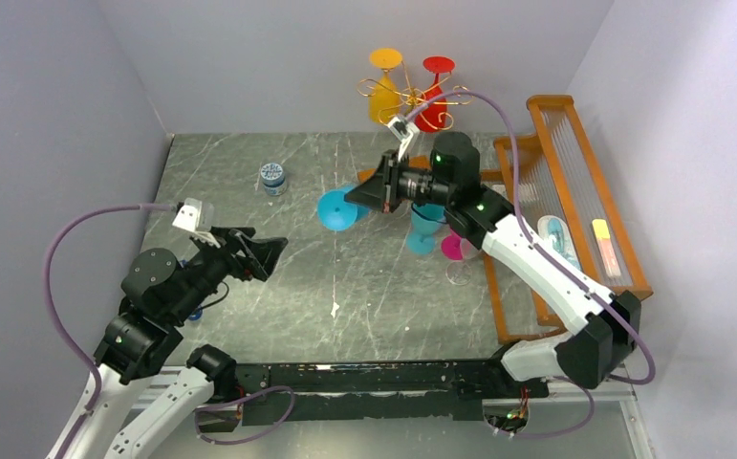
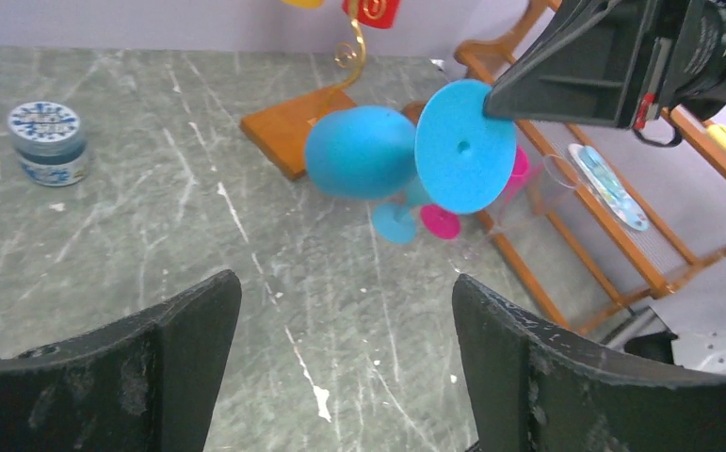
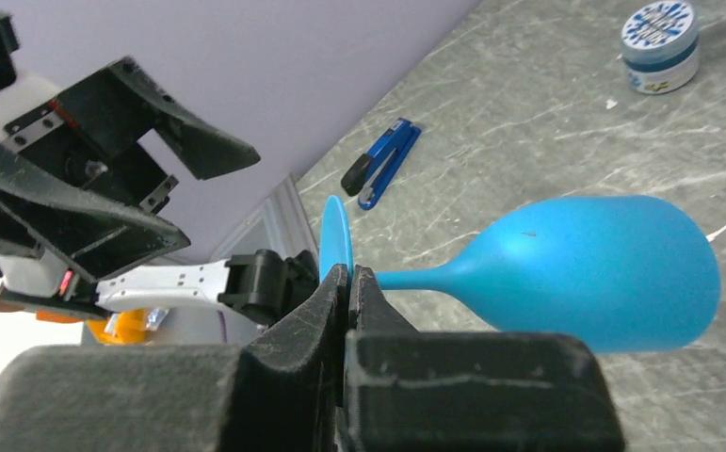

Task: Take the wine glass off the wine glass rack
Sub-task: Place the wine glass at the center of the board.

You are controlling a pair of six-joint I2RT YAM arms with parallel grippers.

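Note:
A blue wine glass (image 1: 334, 208) hangs tilted on its side above the table, clear of the wine glass rack (image 1: 412, 96). My right gripper (image 3: 349, 273) is shut on the rim of its round foot (image 2: 464, 146), with the bowl (image 3: 594, 273) pointing away from the jaws. The gold wire rack on its brown base (image 2: 288, 132) stands at the back and carries a yellow glass (image 1: 384, 91) and a red glass (image 1: 433, 96). My left gripper (image 2: 345, 282) is open and empty above the table at the left, facing the held glass from a distance.
A blue-and-white jar (image 1: 272, 178) sits at the back left. An orange wooden frame (image 1: 574, 191) with clear rods fills the right side. A second blue glass (image 1: 423, 229), a pink one (image 1: 455, 249) and a clear one (image 1: 460, 273) stand beside it. A blue tool (image 3: 382, 165) lies by the left wall.

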